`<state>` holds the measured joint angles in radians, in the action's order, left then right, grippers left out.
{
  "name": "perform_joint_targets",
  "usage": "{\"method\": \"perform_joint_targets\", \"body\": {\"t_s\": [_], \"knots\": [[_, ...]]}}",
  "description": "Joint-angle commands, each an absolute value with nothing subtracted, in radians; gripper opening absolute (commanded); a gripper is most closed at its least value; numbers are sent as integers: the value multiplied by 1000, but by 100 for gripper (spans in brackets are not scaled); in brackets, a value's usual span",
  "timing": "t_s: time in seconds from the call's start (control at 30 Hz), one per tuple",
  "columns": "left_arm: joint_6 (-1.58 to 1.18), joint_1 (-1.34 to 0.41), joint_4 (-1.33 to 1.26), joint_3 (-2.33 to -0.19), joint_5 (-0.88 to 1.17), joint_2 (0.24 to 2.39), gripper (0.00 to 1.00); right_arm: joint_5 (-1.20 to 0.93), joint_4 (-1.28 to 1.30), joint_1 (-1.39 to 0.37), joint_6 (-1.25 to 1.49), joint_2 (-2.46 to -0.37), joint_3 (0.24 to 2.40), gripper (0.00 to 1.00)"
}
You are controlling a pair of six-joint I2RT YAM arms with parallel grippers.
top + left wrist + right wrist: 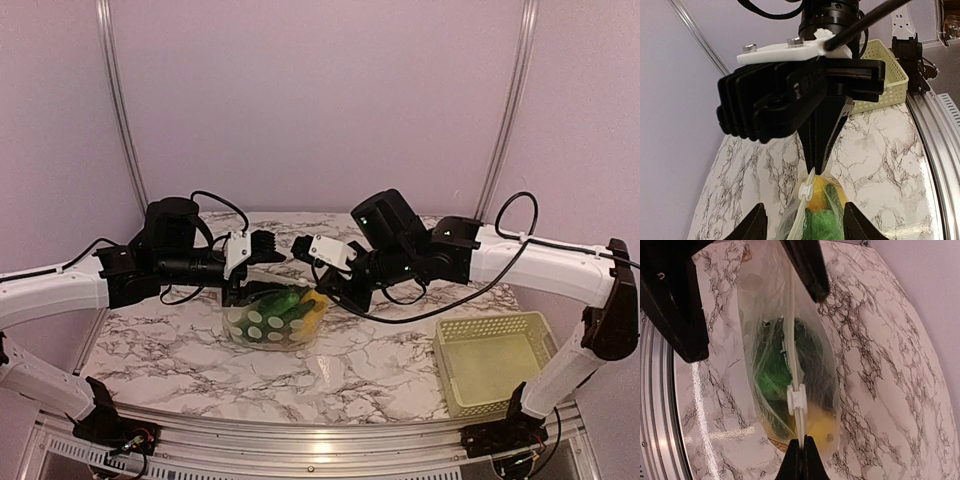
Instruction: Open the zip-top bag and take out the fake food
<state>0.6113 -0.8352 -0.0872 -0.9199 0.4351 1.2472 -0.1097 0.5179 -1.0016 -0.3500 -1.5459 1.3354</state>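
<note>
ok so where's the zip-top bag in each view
top external: zip-top bag at the centre of the marble table.
left wrist: bag at bottom centre, its end pinched by the right pincer.
right wrist: bag running down the middle, zip strip facing the camera.
shared landmark: the yellow piece inside, at the pinched end.

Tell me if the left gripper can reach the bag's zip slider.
Probably yes: the left gripper is open astride the zip-top bag, and the zip slider sits uncovered on the strip, just beyond the right gripper pinching its end.
</note>
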Motion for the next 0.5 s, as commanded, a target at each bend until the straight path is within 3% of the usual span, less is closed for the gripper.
{"method": "perform_joint_targets", "body": {"t_s": [0.0, 0.47], "knots": [[675, -842, -28, -957, 470, 1296, 50, -112, 469, -1011, -360, -1510, 1328, 0], [689, -862, -101, -970, 491, 1384, 39, -127, 406, -1026, -357, -1501, 1302, 0]]}}
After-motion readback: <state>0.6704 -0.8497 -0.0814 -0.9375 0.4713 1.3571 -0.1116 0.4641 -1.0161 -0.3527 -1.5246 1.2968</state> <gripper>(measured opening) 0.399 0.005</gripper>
